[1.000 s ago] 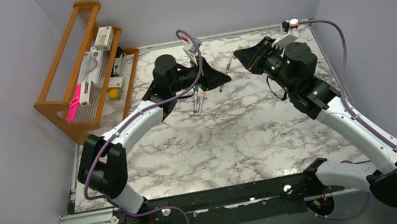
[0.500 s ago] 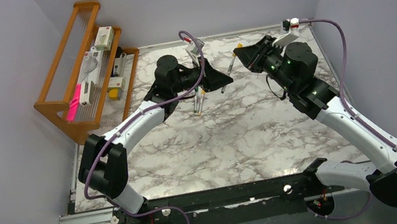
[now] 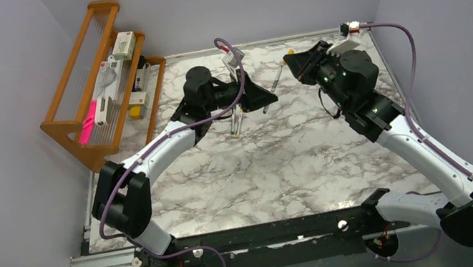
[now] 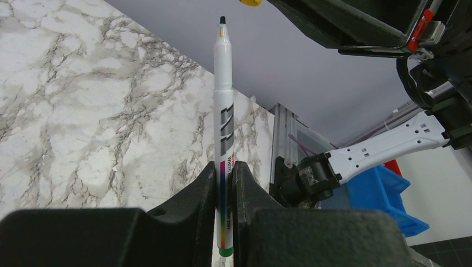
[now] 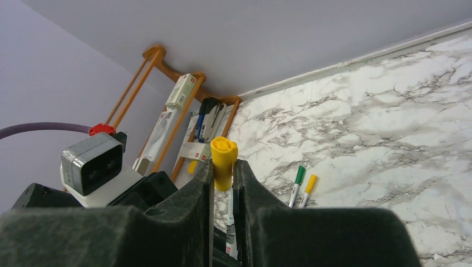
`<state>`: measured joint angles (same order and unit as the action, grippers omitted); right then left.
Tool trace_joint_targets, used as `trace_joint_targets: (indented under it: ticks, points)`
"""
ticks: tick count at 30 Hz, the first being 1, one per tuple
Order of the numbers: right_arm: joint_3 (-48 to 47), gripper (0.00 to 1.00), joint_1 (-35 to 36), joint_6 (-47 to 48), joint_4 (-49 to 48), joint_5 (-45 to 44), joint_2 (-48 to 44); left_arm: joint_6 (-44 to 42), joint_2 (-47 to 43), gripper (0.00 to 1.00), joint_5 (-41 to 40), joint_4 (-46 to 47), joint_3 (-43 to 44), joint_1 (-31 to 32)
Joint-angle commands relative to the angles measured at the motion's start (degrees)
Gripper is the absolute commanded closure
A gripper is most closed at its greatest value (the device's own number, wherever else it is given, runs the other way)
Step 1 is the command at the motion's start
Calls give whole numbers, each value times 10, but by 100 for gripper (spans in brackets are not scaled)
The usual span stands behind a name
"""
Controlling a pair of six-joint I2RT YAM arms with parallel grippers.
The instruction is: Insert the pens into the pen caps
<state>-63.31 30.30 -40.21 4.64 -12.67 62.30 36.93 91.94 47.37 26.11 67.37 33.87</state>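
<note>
Pen (image 4: pixel 224 111) is clamped in our left gripper (image 4: pixel 224 177), yellow cap (image 5: pixel 224 157) in our right gripper (image 5: pixel 224 169); we should line the cap's mouth on the tip, then push straight.

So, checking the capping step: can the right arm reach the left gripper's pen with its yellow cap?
Probably yes: the yellow cap, held by the right gripper, sits close to the tip of the pen in the left gripper, nothing between.

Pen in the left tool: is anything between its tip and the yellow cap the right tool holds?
Nothing visible. The pen in the left tool points its bare tip toward the yellow cap in the right tool; only air lies between, the cap slightly off-axis.
</note>
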Motion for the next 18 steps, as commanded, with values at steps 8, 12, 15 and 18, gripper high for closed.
trace_joint_targets:
  ticks: [8,12,15,18]
  points:
    - [8,99,0,4,-1,-1,4,-9,-22,100,27,16,6,1]
    - [10,99,0,3,6,-2,8,-9,-25,100,26,16,6,1]
    - [10,99,0,-2,18,-2,11,-9,-28,100,26,16,3,1]
    - [17,99,0,-8,15,5,10,-9,-29,100,24,16,1,1]
